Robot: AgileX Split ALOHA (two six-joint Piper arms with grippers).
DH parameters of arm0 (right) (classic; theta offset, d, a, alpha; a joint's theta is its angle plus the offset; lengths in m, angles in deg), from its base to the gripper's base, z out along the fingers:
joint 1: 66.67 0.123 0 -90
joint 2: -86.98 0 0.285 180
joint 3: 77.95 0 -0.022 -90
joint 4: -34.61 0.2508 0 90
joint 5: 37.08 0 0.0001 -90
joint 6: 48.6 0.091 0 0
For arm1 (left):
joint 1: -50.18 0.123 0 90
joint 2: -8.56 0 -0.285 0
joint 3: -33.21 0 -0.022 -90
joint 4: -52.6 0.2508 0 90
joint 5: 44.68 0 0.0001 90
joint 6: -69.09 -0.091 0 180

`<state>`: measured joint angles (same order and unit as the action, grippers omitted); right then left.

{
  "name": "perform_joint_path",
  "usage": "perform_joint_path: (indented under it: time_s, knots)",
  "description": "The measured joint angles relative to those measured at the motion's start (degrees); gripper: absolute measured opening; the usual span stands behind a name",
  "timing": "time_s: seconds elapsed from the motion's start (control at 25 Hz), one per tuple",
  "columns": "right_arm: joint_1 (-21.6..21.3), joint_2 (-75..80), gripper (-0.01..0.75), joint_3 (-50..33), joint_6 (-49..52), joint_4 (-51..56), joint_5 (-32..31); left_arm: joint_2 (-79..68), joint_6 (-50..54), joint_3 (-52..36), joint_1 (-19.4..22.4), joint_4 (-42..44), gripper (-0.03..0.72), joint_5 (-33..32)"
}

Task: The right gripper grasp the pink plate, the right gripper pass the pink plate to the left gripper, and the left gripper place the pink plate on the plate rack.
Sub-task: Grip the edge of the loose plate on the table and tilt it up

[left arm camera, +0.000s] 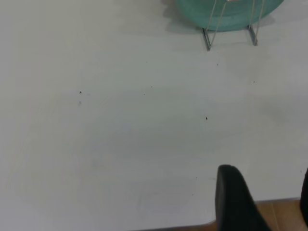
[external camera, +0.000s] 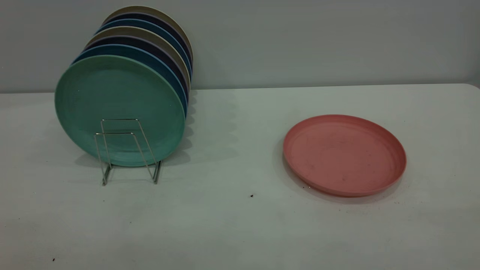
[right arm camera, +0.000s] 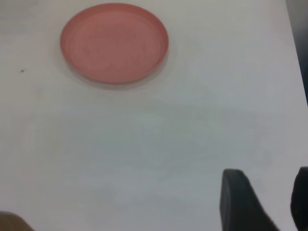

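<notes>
You have nothing of the task done yet, as far as the views show: all three steps, the grasp, the handover and the racking, are left.

The table (external camera: 240,225) is a pale, matte sheet with a few dark specks scattered on it, running back to a plain grey wall (external camera: 318,41). In the left wrist view a strip of wood-toned floor shows past the table's near edge.

The plate rack (external camera: 127,150) stands at the exterior view's left, already holding a row of upright plates, with the teal-green plate (external camera: 120,108) foremost. Two low wire loops in front of it stand free, so that looks like the slot you would aim for.

The pink plate (external camera: 345,154) lies flat, rim up, on the table at the right, well apart from the rack, untouched.

The right gripper (right arm camera: 263,201) hangs well back from the plate, jaws spread and holding nothing. The left gripper (left arm camera: 263,198) sits near the table's edge, well short of the rack, likewise spread and empty.
</notes>
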<state>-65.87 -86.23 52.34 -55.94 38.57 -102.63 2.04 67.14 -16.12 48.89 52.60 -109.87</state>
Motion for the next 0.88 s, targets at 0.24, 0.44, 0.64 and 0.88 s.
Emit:
perform_joint_path:
  time_s: [0.24,0.44,0.64,0.88]
  knots:
    - [0.0,-0.1,0.279,0.0,0.0,0.0,0.0,0.0,0.0,0.0,0.0,0.0,0.362,0.0]
    - [0.0,-0.1,0.279,0.0,0.0,0.0,0.0,0.0,0.0,0.0,0.0,0.0,0.362,0.0]
    - [0.0,-0.1,0.279,0.0,0.0,0.0,0.0,0.0,0.0,0.0,0.0,0.0,0.362,0.0]
    - [0.0,-0.1,0.279,0.0,0.0,0.0,0.0,0.0,0.0,0.0,0.0,0.0,0.362,0.0]
